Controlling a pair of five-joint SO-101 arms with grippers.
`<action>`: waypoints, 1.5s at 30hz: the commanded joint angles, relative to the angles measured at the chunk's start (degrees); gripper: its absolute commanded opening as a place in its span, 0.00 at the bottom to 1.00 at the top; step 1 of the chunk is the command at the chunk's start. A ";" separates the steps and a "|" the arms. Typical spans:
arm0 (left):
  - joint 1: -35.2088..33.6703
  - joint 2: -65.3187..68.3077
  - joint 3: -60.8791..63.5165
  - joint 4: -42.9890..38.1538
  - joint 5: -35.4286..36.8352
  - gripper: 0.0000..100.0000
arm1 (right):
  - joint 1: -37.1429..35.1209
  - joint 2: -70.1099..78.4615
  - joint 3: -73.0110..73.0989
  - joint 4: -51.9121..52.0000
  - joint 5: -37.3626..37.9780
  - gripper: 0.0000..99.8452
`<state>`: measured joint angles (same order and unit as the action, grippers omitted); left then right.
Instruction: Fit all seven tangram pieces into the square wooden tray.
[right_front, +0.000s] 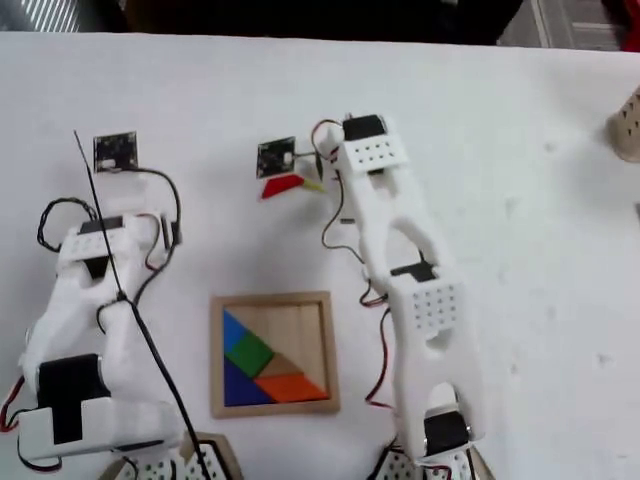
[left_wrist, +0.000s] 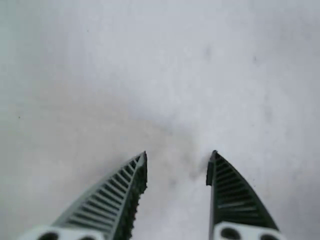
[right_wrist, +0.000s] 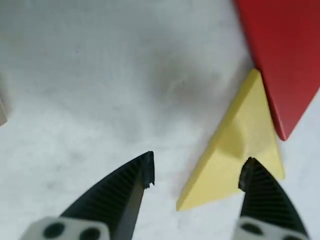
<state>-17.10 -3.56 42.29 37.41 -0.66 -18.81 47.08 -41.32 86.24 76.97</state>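
Jaws released, my right gripper (right_wrist: 199, 160) hangs with the flat yellow triangular piece (right_wrist: 240, 145) off-centre beneath one jaw, touching the flat red piece (right_wrist: 285, 55); my left gripper (left_wrist: 177, 157), likewise released, is farther.

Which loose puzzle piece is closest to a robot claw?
The yellow triangle, just beside the right gripper; the red piece lies farther off.

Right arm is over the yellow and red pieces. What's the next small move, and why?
Probably slide the right gripper sideways to centre the yellow triangle between its open fingers before closing. Now one fingertip sits over the triangle's edge, the other over bare table, and the red piece lies against the triangle's far side.
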 joint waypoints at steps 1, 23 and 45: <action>-0.31 -0.31 -3.25 -0.09 0.53 0.21 | 0.92 5.58 -15.91 5.23 1.23 0.27; 0.31 -0.31 -3.25 -0.09 0.35 0.21 | 6.11 30.11 -43.34 3.74 3.43 0.27; 0.31 -0.31 -3.25 -0.09 0.35 0.21 | 5.05 35.82 -43.34 12.18 3.87 0.02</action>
<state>-17.01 -3.56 42.29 37.41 -0.66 -13.45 81.01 -84.84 96.26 79.78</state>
